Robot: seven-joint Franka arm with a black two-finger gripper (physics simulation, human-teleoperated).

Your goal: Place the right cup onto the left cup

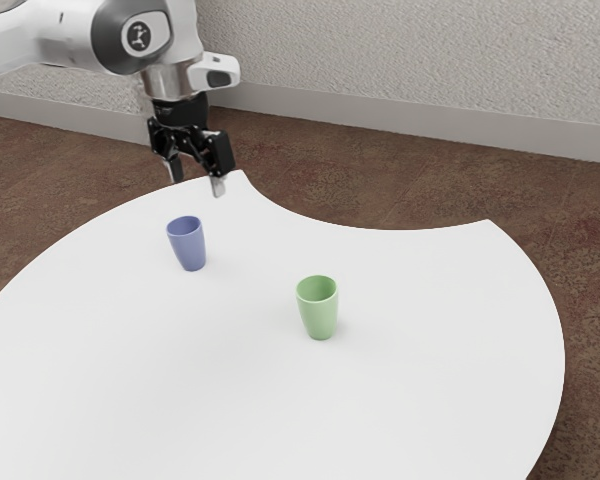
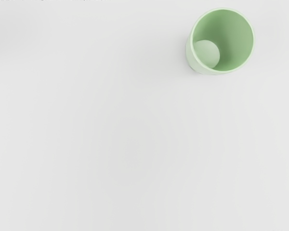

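Jaws parted; blue cup [image 1: 189, 246], green cup [image 1: 320, 312] upright, well apart on table [image 1: 440, 380].

Before me, a white table [image 1: 230, 400] with curved edges spread across the lower part of the exterior view. On it I saw two upright cups, well apart: a blue cup [image 1: 189, 249] left of centre, a green cup [image 1: 319, 315] near the middle.
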